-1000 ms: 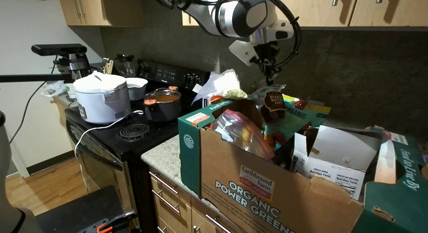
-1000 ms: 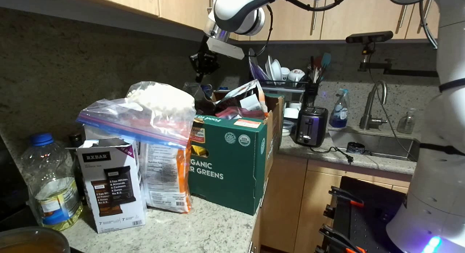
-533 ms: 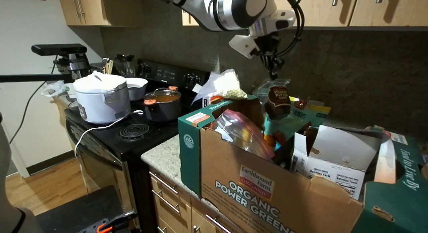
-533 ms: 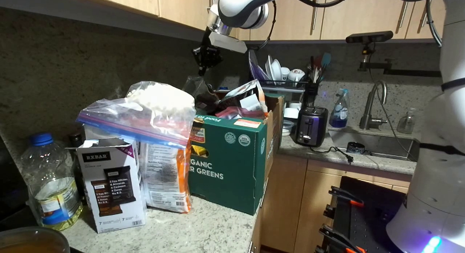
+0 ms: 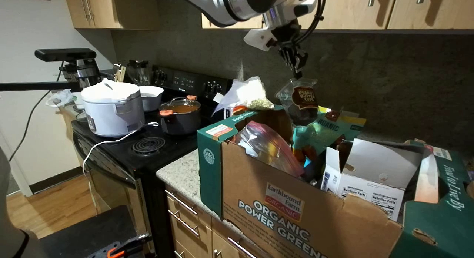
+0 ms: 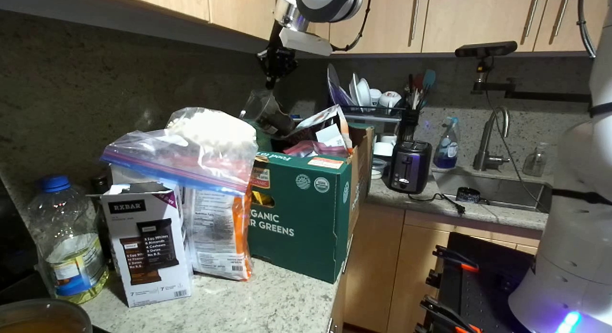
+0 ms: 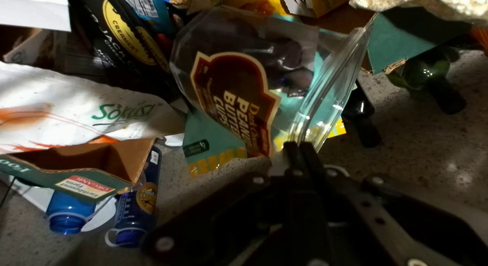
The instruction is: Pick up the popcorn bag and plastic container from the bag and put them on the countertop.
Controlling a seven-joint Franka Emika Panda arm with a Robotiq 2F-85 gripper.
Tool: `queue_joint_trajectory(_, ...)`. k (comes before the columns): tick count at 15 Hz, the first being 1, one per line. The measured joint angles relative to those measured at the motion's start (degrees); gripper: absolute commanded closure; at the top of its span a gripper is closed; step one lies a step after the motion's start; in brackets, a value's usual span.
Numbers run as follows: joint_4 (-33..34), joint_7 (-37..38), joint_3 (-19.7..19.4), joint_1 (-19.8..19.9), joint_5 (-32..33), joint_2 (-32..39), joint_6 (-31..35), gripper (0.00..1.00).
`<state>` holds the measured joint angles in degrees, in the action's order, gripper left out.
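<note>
The plastic container (image 7: 236, 94), clear with a brown peanut butter cups label and dark contents, hangs tilted from my gripper (image 7: 299, 145). The fingertips are shut on its clear rim. In both exterior views the plastic container (image 5: 305, 99) (image 6: 275, 120) is over the end of the box, a brown and green cardboard box (image 5: 244, 191) (image 6: 306, 194), with my gripper (image 5: 297, 76) (image 6: 271, 84) above it. Outside the box lies the popcorn bag (image 6: 210, 130), a clear zip bag with pale contents, on top of upright packages. These stand on the countertop (image 6: 267, 304).
Inside the box are a teal printed bag (image 5: 318, 136), a zip bag (image 5: 272, 147) and an open white carton (image 5: 370, 180). An RXBAR box (image 6: 146, 247) and an oil bottle (image 6: 69, 242) stand on the counter. The stove (image 5: 148, 154) holds a pot (image 5: 181, 119) and a white cooker (image 5: 113, 110).
My gripper has risen, lifting the plastic container higher out of the box and clear of more of the teal bag. The popcorn bag and box have stayed put.
</note>
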<state>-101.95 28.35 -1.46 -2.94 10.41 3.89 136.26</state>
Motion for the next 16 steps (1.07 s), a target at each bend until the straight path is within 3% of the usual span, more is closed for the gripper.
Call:
queue_joint_trajectory(9,-6.07,3.61,3.02,-0.31,4.91,-9.33,-3.09,0.99)
queue_joint_trajectory(16,-9.73,3.62,8.05,-0.36,4.97,-15.76,-7.12,0.99)
